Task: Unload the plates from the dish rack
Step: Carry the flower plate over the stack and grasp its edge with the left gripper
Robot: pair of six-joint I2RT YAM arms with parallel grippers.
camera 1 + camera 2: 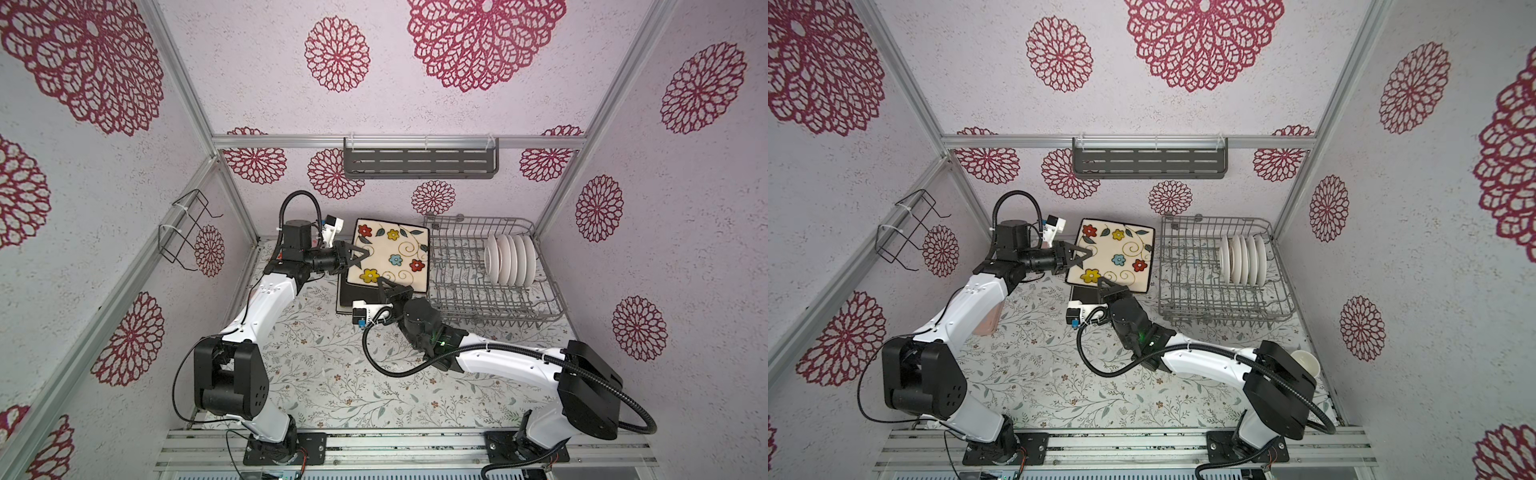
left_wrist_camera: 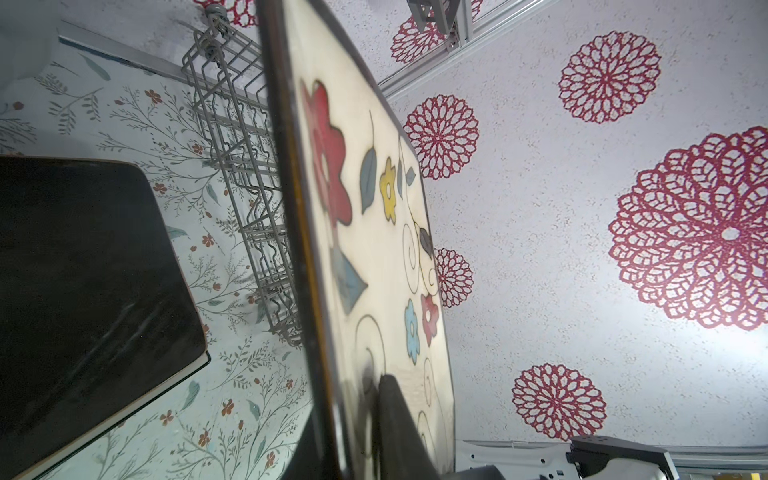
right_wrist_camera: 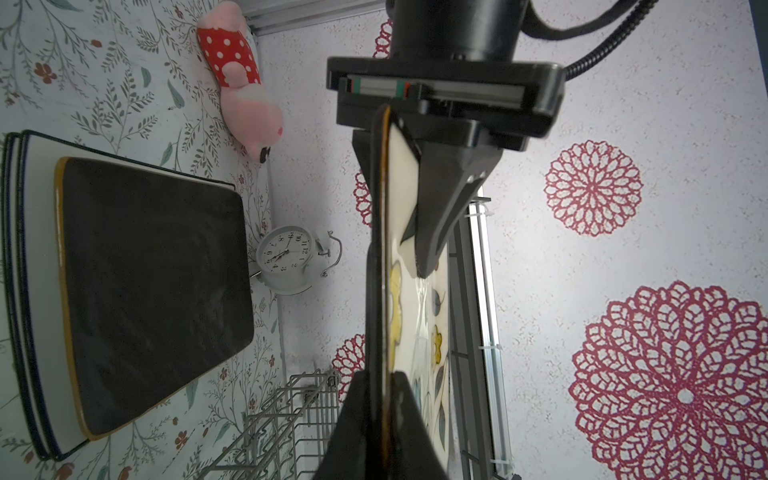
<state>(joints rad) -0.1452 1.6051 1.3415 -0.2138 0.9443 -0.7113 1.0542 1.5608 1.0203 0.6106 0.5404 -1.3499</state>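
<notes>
A square cream flower-painted plate (image 1: 388, 255) (image 1: 1113, 257) hangs tilted above a stack of plates. My left gripper (image 1: 359, 257) (image 2: 353, 399) is shut on its left edge. My right gripper (image 1: 384, 284) (image 3: 380, 376) is shut on its near edge. The stack's top plate (image 2: 83, 291) (image 3: 153, 282) lies black back up, on square white black-edged plates (image 3: 29, 291). The grey wire dish rack (image 1: 478, 220) (image 1: 1208, 218) stands to the right. Several round white plates (image 1: 509, 259) (image 1: 1244, 259) stand upright in it.
A dark slotted shelf (image 1: 419, 162) hangs on the back wall. On the left wall is a black wire holder (image 1: 187, 232). A white alarm clock (image 3: 286, 257) and a pink plush toy (image 3: 241, 91) sit by the back wall. A white cup (image 1: 1306, 361) stands at the right.
</notes>
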